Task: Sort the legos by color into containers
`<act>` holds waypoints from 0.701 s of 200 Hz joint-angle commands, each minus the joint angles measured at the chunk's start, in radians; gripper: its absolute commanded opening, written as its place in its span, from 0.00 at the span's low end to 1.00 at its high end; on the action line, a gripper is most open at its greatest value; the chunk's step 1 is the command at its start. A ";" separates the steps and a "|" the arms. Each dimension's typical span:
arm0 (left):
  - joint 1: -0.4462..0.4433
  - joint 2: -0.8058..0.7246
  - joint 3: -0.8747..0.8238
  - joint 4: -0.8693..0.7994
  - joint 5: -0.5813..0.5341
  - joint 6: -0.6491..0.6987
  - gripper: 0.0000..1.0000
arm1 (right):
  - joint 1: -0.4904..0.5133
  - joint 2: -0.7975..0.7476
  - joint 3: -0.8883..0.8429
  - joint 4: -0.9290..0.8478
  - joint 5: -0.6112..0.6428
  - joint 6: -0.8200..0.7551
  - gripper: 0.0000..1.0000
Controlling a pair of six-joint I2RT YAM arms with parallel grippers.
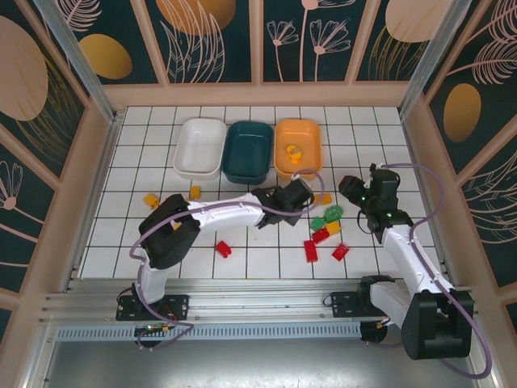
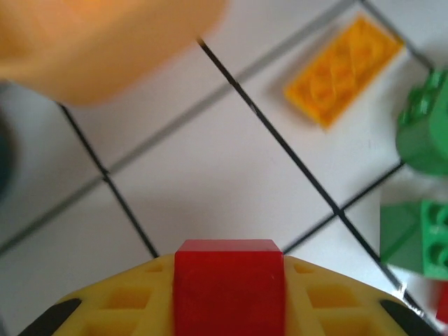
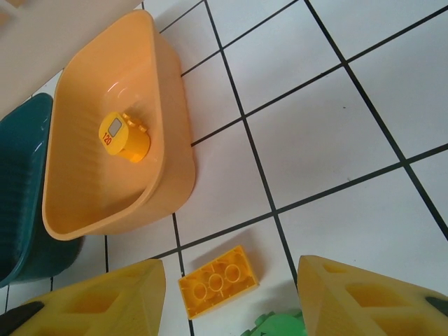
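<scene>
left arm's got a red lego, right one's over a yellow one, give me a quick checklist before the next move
1. Left gripper hold on the red brick: ok, the brick sits squarely between the fingers.
2. Tray for red: cannot tell. The orange tray holds a yellow piece, and nothing marks the white tray or the teal tray for red.
3. Right gripper open: ok, fingers spread wide.
4. Yellow brick lined up: ok, flat on the tile between the right fingers, apart from the orange tray.
5. Room between the arms: cannot tell. The grippers sit close together in the top view.
</scene>
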 commanded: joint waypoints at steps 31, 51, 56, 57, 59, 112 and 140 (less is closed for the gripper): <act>0.234 -0.012 0.195 -0.104 -0.095 0.044 0.28 | 0.022 -0.013 -0.010 0.039 -0.009 -0.002 0.53; 0.329 0.046 0.280 -0.132 -0.064 0.028 0.29 | 0.039 -0.010 -0.009 0.039 -0.003 -0.007 0.53; 0.348 0.066 0.301 -0.139 -0.051 0.021 0.29 | 0.041 -0.008 -0.008 0.039 -0.001 -0.007 0.53; 0.351 0.069 0.306 -0.140 -0.049 0.020 0.29 | 0.041 -0.008 -0.008 0.039 -0.001 -0.007 0.53; 0.358 0.077 0.314 -0.145 -0.043 0.018 0.29 | 0.043 -0.009 -0.009 0.038 -0.001 -0.008 0.53; 0.453 0.244 0.435 -0.194 0.028 -0.019 0.28 | 0.066 0.006 0.011 0.013 -0.016 -0.012 0.54; 0.475 0.253 0.424 -0.167 0.056 -0.036 0.29 | 0.089 0.012 0.007 0.004 -0.006 -0.015 0.53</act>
